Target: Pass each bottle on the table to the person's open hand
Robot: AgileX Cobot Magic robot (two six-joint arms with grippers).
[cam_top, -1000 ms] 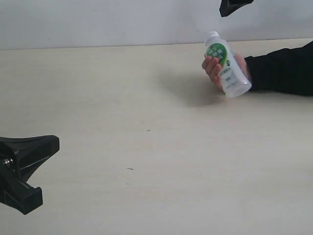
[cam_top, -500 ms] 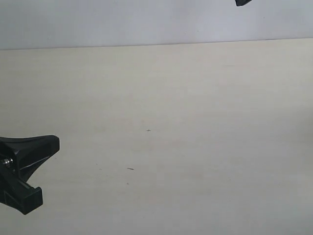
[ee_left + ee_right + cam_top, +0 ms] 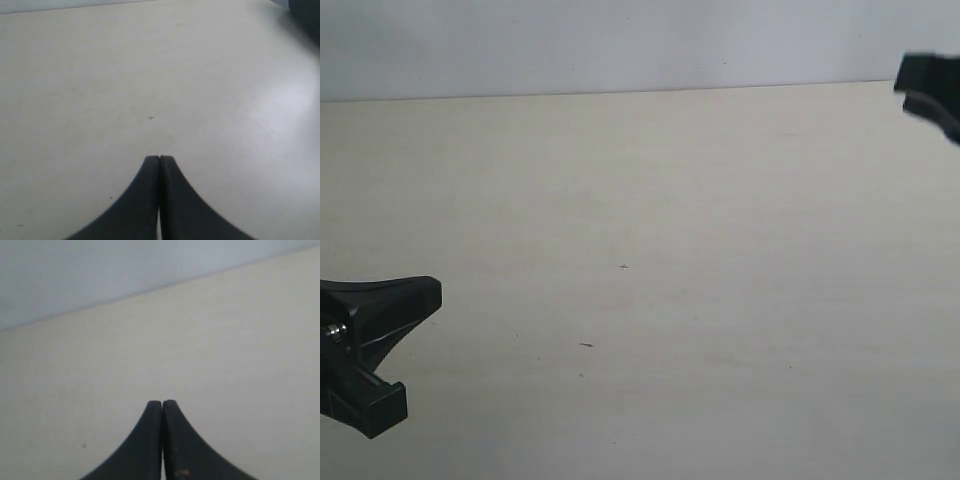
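Note:
No bottle shows in any view, and the person's hand is out of view too. The pale beige table point(image 3: 650, 200) lies bare apart from a few tiny dark specks. My left gripper point(image 3: 428, 292) hangs low at the left edge of the exterior view; in the left wrist view my left gripper point(image 3: 159, 158) is shut with nothing between its fingers. At the right edge of the exterior view a dark blurred part of my right arm point(image 3: 930, 92) pokes in. Seen from the right wrist, my right gripper point(image 3: 162, 402) is shut and empty above the table point(image 3: 225, 340).
A pale grey wall point(image 3: 620, 40) rises behind the table's far edge. A dark shape point(image 3: 306, 12) sits in one corner of the left wrist view. A small cross-shaped mark point(image 3: 624, 267) and a short dark speck point(image 3: 586, 345) lie mid-table.
One second ago a hand held the milky-white bottle at the right; hand and bottle have gone. My right arm, then at the top edge, now enters from the right edge, lower.

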